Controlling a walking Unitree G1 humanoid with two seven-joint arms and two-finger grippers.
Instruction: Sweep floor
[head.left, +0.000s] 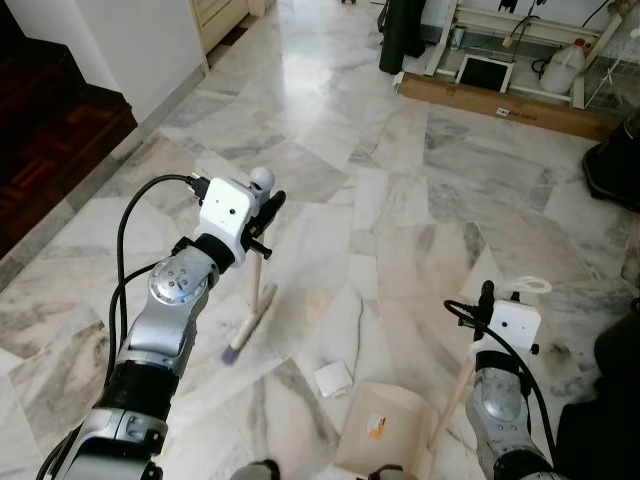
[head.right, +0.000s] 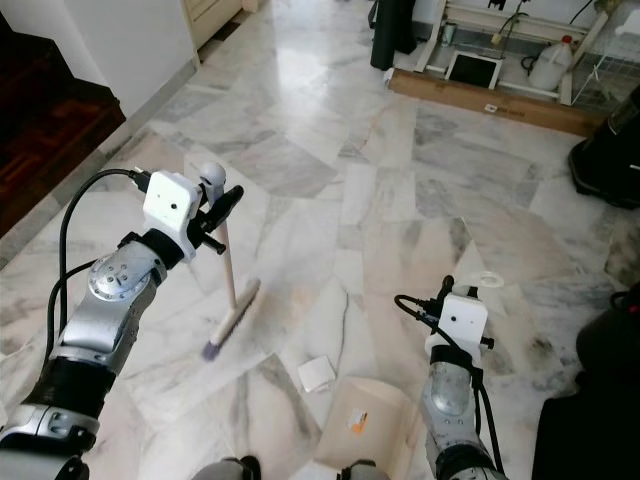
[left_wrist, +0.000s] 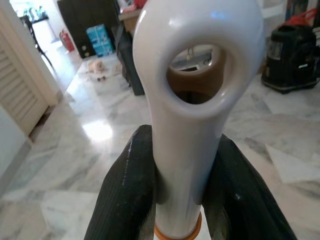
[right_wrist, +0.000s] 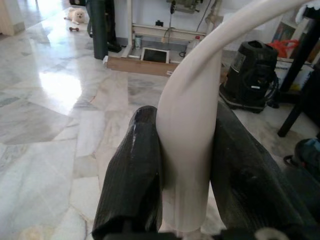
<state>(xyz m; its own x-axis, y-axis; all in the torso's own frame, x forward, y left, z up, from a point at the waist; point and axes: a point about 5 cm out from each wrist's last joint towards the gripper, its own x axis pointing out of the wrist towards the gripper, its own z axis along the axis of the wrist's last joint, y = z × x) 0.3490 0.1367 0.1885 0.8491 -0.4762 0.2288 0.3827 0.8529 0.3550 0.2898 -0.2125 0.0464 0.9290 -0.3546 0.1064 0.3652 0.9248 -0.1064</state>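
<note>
My left gripper (head.left: 264, 212) is shut on the white looped top of a broom handle (left_wrist: 192, 100), its black fingers (left_wrist: 125, 195) pressed to either side. The broom's wooden stick slants down to the broom head (head.left: 251, 320), which rests on the marble floor. My right gripper (right_wrist: 185, 165) is shut on the white curved handle (head.left: 527, 286) of a beige dustpan (head.left: 385, 425), which sits on the floor near my feet. A small white scrap of paper (head.left: 333, 378) lies between the broom head and the dustpan.
Dark wooden steps (head.left: 50, 120) rise at the left in front of a white wall. A long cardboard box (head.left: 505, 102), a white jug (head.left: 565, 66) and a black bin (head.left: 403, 35) stand at the back. A black appliance (head.left: 615, 165) sits at the right.
</note>
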